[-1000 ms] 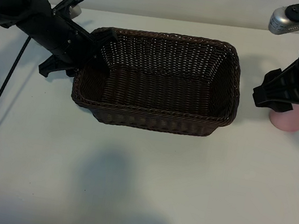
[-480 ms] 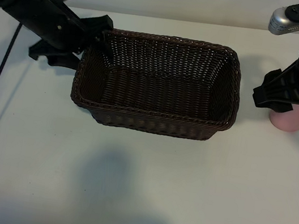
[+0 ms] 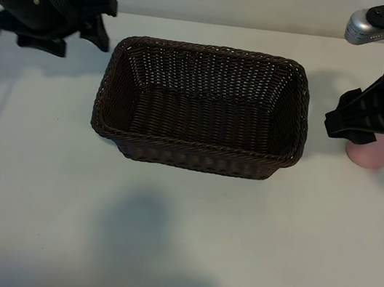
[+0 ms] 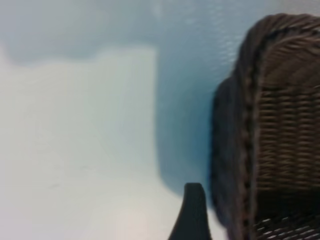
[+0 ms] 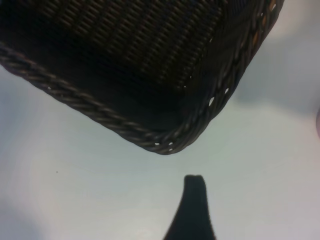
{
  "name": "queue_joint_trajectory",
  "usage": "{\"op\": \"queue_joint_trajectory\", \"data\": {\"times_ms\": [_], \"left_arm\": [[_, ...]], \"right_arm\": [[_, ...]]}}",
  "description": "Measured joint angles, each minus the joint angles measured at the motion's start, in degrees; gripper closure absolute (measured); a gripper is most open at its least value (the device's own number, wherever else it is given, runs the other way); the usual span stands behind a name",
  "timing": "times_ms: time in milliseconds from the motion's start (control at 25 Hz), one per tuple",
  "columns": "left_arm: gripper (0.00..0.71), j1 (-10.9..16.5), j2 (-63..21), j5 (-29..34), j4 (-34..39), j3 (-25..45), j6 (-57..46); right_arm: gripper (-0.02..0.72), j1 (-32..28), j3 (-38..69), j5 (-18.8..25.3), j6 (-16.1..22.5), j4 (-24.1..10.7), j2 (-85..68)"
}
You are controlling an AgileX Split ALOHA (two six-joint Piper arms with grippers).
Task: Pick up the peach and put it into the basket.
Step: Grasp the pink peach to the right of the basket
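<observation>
The left gripper (image 3: 98,21) hangs open beside the basket (image 3: 195,144), angled downward. The right gripper (image 3: 339,124) tilts down, open, above the peach (image 3: 369,153) on the table (image 3: 175,244).

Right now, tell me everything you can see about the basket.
The basket is a large, dark brown woven wicker rectangle with rounded corners, sloping sides and a braided rim. It sits upright on the white table, between the two arms, and nothing can be seen in it. Nothing touches it: both grippers are clear of it. The right wrist view shows small gaps of light through the weave near one corner.
</observation>
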Motion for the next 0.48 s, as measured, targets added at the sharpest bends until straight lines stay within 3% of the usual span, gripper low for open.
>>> {"op": "queue_joint_trajectory", "data": {"times_ms": [280, 480], "left_arm": [[0.116, 0.00, -0.13, 12.01, 15.62, -11.05, -2.57], [0.118, 0.73, -0.59, 15.99, 17.63, -12.65, 1.15]], "right_arm": [[0.108, 0.00, 0.00, 0.00, 0.00, 0.00, 0.00], [0.108, 0.00, 0.00, 0.00, 0.00, 0.00, 0.00]]}}
